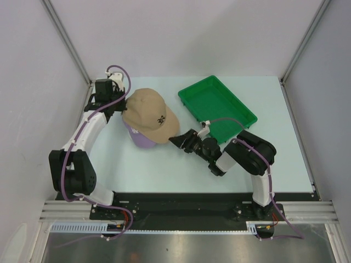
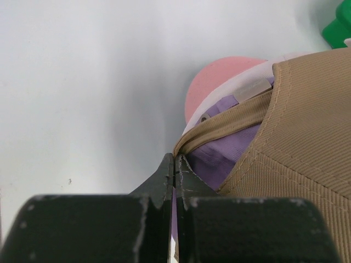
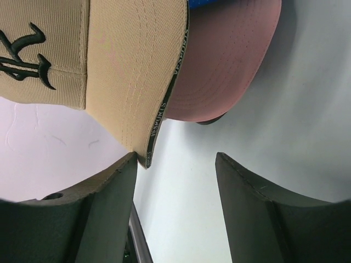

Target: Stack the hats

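Sitting on the other hats (image 1: 141, 140), the tan hat (image 1: 149, 112) looks stacked — left gripper (image 2: 174, 160) at its 9 o'clock pressed together, right gripper (image 3: 175, 156) spread.

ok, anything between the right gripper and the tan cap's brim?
Nothing. Right wrist view: the brim tip of the tan cap sits right at one finger of the open right gripper; only bare table shows between its fingers.

You're in a lab cell: blank white panels (image 1: 181, 33) on aluminium posts (image 1: 67, 38) wall your pale counter (image 1: 153, 170) from nine to three o'clock.
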Motion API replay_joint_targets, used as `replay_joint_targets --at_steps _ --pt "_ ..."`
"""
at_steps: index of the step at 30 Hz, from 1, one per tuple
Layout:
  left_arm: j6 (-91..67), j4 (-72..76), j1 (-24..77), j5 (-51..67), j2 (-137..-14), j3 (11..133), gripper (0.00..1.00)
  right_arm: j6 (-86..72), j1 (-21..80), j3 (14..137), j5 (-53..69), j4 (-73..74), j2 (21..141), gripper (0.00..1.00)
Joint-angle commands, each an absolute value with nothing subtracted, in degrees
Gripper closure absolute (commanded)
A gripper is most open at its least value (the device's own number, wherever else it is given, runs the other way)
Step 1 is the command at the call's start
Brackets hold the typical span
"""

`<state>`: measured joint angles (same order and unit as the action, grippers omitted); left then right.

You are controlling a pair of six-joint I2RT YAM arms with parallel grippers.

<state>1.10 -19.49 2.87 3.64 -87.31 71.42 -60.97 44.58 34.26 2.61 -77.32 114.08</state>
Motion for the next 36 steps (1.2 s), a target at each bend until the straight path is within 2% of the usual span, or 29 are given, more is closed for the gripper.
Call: replay_joint_targets --at_steps 1,10,17,20,21,23,24,26,27,36 --pt "1.9 -21.1 3.7 4.1 -85.5 70.4 1.0 -60.1 43.4 36.0 1.2 -88.9 110.9 0.37" --pt "2.1 -21.1 3.7 3.8 -85.2 70.4 1.0 -60.2 43.4 36.4 2.6 -88.9 107.1 0.37" --pt "2.2 -20.8 3.7 3.9 -84.9 70.1 1.0 -61.0 42.3 38.5 3.3 -89.0 109.9 0.38" --pt "2.2 -20.8 3.7 4.0 -85.1 70.1 1.0 -60.9 41.9 39.9 3.3 -89.0 111.0 0.48" --pt "2.1 -20.8 3.7 3.9 -85.2 70.0 1.0 -60.7 41.8 40.1 3.3 -88.9 111.6 0.57" --pt "2.1 -20.8 3.6 3.7 -85.3 70.0 1.0 -60.9 41.7 40.7 2.2 -88.9 112.6 0.68" --pt "2.2 -20.9 3.7 3.6 -85.6 70.1 1.0 -61.7 41.4 41.0 2.0 -88.9 113.9 0.79" --pt "2.2 -21.0 3.7 3.6 -85.7 70.1 1.0 -63.0 41.2 41.7 1.8 -88.9 115.1 0.9" --pt "2.1 -21.0 3.7 3.5 -85.8 70.1 1.0 -64.5 41.0 41.9 1.5 -88.6 116.4 1.0" --pt "1.6 -22.0 3.7 0.7 -87.4 70.7 1.0 -69.9 42.0 39.8 -4.2 -79.5 118.2 1.0"
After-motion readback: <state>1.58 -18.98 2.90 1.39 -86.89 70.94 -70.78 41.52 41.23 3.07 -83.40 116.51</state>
